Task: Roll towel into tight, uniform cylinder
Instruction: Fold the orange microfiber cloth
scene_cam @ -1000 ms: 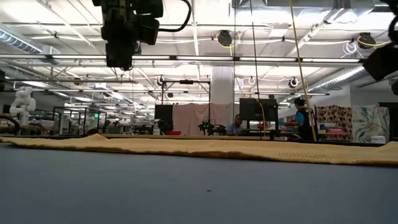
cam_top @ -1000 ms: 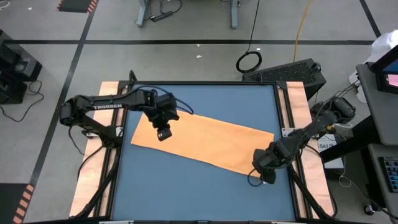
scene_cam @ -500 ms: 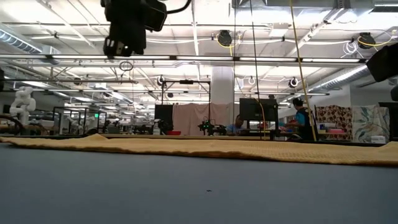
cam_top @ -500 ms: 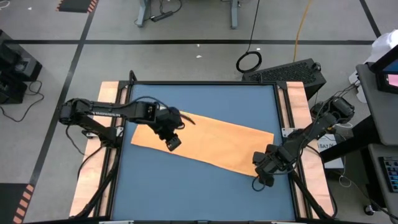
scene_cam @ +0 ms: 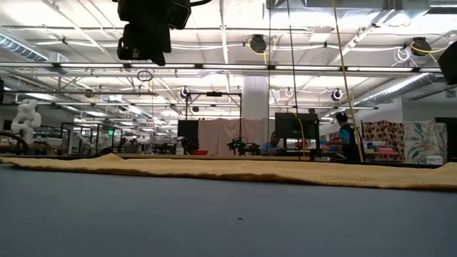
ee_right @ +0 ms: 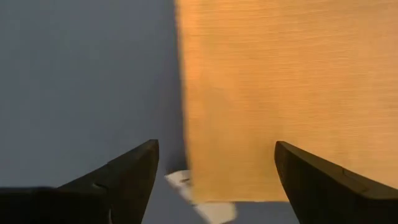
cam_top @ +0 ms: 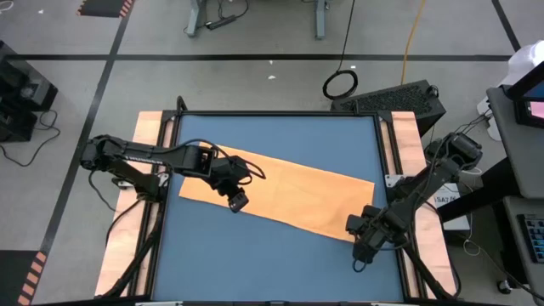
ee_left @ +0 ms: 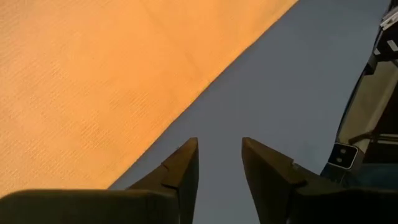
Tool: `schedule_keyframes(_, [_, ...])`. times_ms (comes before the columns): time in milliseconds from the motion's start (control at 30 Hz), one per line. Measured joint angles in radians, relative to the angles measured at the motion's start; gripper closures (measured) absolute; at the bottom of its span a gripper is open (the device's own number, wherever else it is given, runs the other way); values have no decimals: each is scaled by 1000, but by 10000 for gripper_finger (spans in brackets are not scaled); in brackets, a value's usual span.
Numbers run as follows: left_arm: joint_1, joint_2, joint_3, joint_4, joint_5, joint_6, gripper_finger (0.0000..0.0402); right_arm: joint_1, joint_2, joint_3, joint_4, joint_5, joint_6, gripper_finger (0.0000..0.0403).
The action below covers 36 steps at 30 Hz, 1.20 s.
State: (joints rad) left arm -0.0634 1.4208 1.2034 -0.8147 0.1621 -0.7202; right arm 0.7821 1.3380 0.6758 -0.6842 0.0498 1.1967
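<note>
The orange-yellow towel (cam_top: 289, 195) lies spread flat and slanting across the blue table (cam_top: 272, 263); in the low view it is a thin flat strip (scene_cam: 250, 171). My left gripper (cam_top: 238, 202) hangs above the towel's near long edge (ee_left: 205, 81), toward its left end. It is open, with only bare table between the fingers (ee_left: 217, 149). My right gripper (cam_top: 361, 252) hovers wide open (ee_right: 216, 149) over the towel's right near corner, where a small white tag (ee_right: 211, 208) sticks out.
Wooden rails (cam_top: 136, 221) run along the table's left and right sides. Bare blue table shows on the near side of the towel and beyond its far edge (cam_top: 280, 136). A dark box (cam_top: 395, 98) and a cable ring (cam_top: 340, 83) lie on the floor behind the table.
My left gripper has gone from above the towel's left part toward the table's near edge and a little right, and has turned about. My right gripper has gone toward the near edge, still over the towel's right near corner. The towel has lain still.
</note>
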Motion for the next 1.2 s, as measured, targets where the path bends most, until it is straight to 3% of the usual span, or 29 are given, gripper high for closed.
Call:
schedule_keyframes(400, [-5, 0, 0, 87, -44, -8, 273, 89, 0, 0, 62, 97, 31, 92])
schedule_keyframes(700, [-20, 0, 0, 85, -63, -9, 273, 182, 0, 0, 137, 308, 39, 92])
schedule_keyframes(1033, [-91, 20, -1, 93, -128, -3, 273, 224, 0, 0, 106, 270, -56, 92])
schedule_keyframes(1200, [-130, 37, -2, 131, -134, 21, 273, 258, 0, 0, 133, 373, -54, 92])
